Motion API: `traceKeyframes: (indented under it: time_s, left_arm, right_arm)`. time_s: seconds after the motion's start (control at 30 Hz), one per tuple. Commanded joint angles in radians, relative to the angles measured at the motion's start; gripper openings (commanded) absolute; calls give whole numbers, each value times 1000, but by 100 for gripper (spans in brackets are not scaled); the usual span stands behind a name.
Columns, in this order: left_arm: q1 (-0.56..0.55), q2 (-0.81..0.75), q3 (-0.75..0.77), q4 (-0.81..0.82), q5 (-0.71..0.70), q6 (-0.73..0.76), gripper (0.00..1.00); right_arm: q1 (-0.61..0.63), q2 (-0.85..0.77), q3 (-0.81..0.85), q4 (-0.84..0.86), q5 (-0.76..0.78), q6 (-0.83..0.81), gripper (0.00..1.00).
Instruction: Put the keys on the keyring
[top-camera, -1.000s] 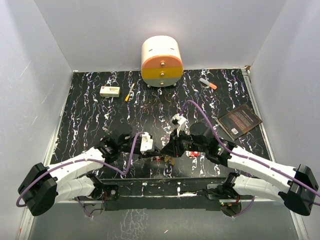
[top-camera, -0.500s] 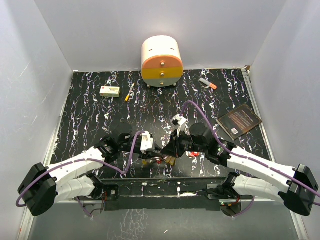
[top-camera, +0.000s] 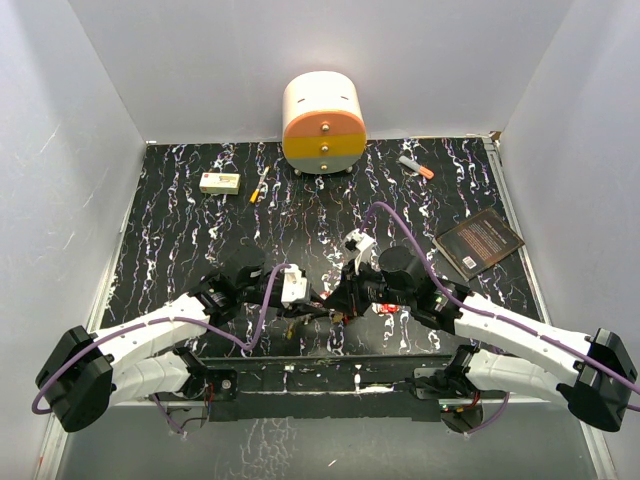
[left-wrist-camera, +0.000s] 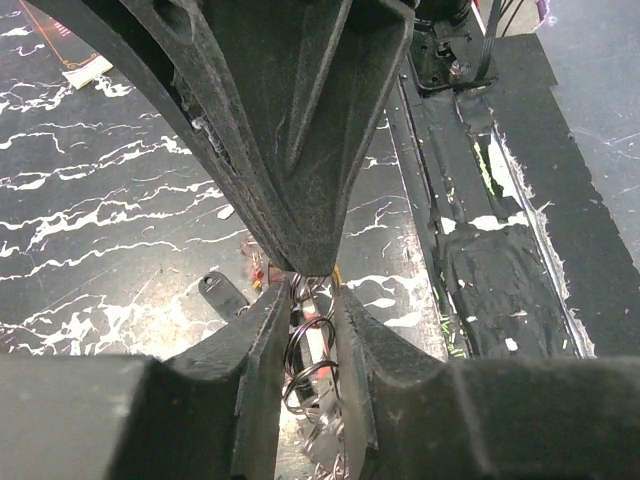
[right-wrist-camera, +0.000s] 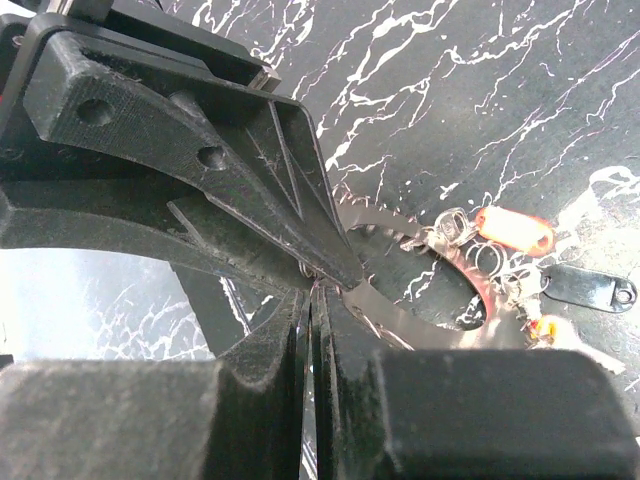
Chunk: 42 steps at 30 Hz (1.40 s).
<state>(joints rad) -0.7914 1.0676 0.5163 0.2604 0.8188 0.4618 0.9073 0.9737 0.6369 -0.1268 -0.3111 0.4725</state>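
Jagged silver keyring w/ keys (orange-headed) beside.

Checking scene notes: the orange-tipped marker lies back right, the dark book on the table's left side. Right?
No: the top external view shows the dark book on the right side of the table; the orange-tipped marker does lie back right.

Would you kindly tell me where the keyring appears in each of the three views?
Right wrist: keyring centre-right, jagged rim showing.
Top external: low centre, where left gripper and right gripper meet, mostly hidden.
Left wrist: not discernible; only thin wire loops between the fingers.
Shared landmark: that tip-to-tip meeting of the grippers.
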Motion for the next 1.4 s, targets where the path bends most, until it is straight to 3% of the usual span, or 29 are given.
traceKeyframes:
  time_s: [0.0,0.2,0.47,0.77,1.0,1.27,1.37]
  left_arm:
    - [1,-27,23,-37,7,36,27]
    - [2,-25,21,-52,-7,59,36]
    - [1,-27,8,-58,-17,83,36]
    - [1,-24,1,-45,15,87,20]
    - [1,-24,2,-53,30,89,0]
    - [2,-32,15,-44,43,43,0]
    - [1,-34,25,-42,42,21,0]
  right_arm:
    - [-5,-31,22,55,19,-9,8]
    - [-4,-39,27,46,26,-9,8]
    - [-4,-42,32,38,25,-11,8]
    - [-4,-48,37,36,30,-11,8]
    - [-4,-53,37,32,41,-11,8]
    - [-5,-71,24,13,134,-6,8]
    - [-4,-103,15,-5,214,3,20]
